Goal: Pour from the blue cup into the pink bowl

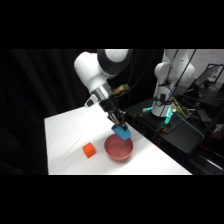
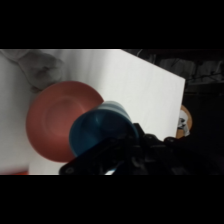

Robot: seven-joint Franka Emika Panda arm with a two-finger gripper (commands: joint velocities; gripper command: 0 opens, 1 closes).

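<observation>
The white table (image 1: 65, 145) takes up the lower left of the side view, its far corner pointing back toward the dark surroundings. My arm (image 1: 92, 72) leans in over it from above, white joints bent, the wrist angling down and to the right toward the middle of the tabletop.

The pink bowl (image 1: 118, 148) sits upright on the table near its right edge, wide and round. In the wrist view the bowl (image 2: 57, 120) shows as a full salmon disc on the white surface, its inside facing my camera.

My gripper (image 1: 118, 121) is clamped on the blue cup (image 1: 121, 132). From the side, the cup hangs tilted in the air, just above the bowl's far rim and overlapping it. From the wrist, the cup (image 2: 97, 131) lies in front of the bowl's right side, its open mouth turned toward the bowl, and the black linkage of my gripper (image 2: 131, 152) closes around its near end. I cannot tell whether anything is inside the cup.

A small orange cube (image 1: 89, 150) rests on the table just left of the bowl, apart from it.
</observation>
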